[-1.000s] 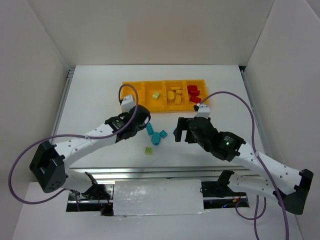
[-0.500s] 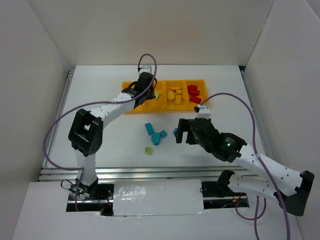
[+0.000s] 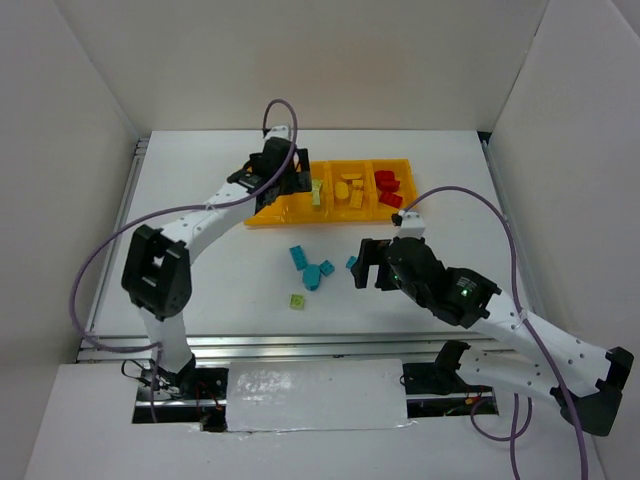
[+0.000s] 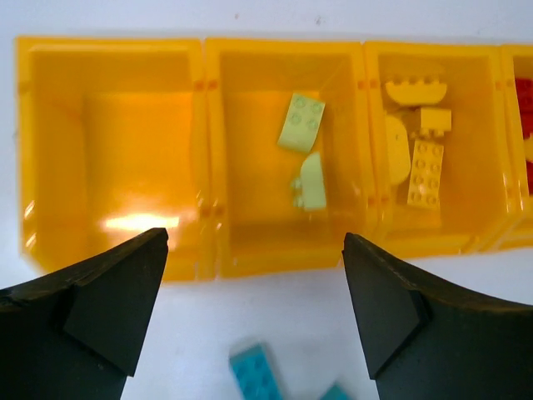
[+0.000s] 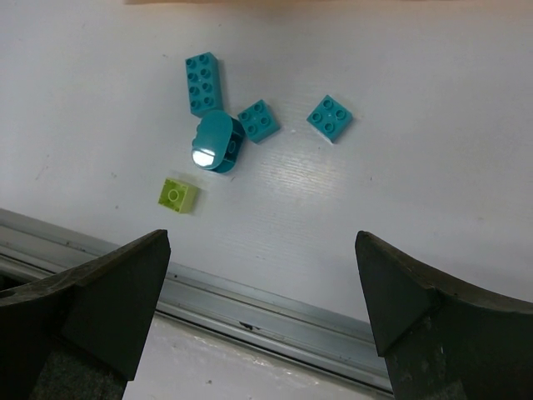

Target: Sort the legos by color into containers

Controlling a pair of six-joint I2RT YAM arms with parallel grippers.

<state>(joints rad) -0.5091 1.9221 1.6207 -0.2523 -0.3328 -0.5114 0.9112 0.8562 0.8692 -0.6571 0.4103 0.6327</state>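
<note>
The orange-yellow tray (image 3: 262,214) of four containers lies at the back of the table. My left gripper (image 3: 296,186) hangs open and empty over its second compartment (image 4: 250,208), where two pale green legos (image 4: 301,122) lie. Yellow legos (image 4: 425,171) fill the third compartment and red ones (image 3: 387,184) the fourth; the first (image 4: 108,150) holds nothing. Several cyan legos (image 5: 203,82) and one small pale green lego (image 5: 177,195) lie loose on the table. My right gripper (image 5: 262,237) is open and empty, just right of those bricks (image 3: 362,262).
A metal rail (image 5: 250,312) runs along the table's near edge, close below the loose bricks. White walls (image 3: 70,180) enclose the table on the left, right and back. The left arm's cable (image 3: 275,115) loops above the tray.
My left arm swung from beside the cyan bricks up to the tray and its jaws opened. The second compartment now holds two pale green bricks instead of one. The right arm barely shifted.
</note>
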